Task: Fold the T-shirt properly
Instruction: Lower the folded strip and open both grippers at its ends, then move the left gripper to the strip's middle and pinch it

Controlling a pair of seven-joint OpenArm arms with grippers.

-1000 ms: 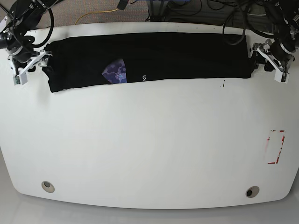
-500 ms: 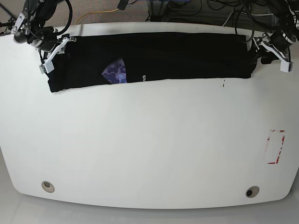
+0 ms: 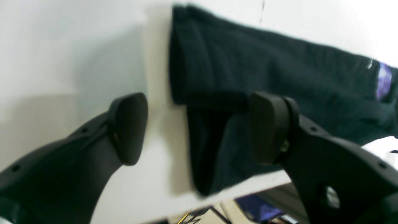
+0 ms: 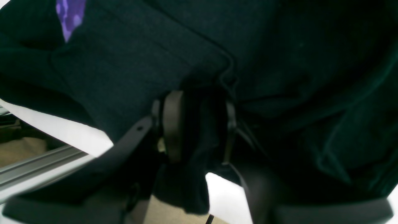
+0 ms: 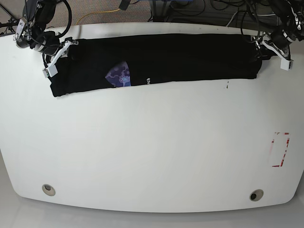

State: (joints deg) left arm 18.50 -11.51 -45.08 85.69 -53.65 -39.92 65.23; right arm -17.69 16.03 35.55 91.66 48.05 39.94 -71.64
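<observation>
The black T-shirt (image 5: 180, 59) lies folded as a long strip along the far edge of the white table (image 5: 152, 142), its purple graphic (image 5: 118, 76) facing up left of centre. At the strip's left end my right gripper (image 5: 59, 54) is shut on a bunch of the fabric; the right wrist view shows cloth (image 4: 140, 56) pinched between the jaws of the right gripper (image 4: 199, 124). At the right end my left gripper (image 5: 270, 50) stands open. In the left wrist view the left gripper (image 3: 197, 127) straddles the T-shirt's (image 3: 279, 68) corner, one finger over cloth, the other over bare table.
A red-marked rectangle (image 5: 280, 149) is on the table's right side. Two round holes (image 5: 48, 190) (image 5: 256, 195) sit near the front edge. Cables (image 5: 99, 14) hang behind the far edge, where the shirt lies close to the drop.
My right gripper moved in from the table's left edge onto the shirt's end and shut on the fabric. My left gripper moved up to the shirt's right end and opened wider.
</observation>
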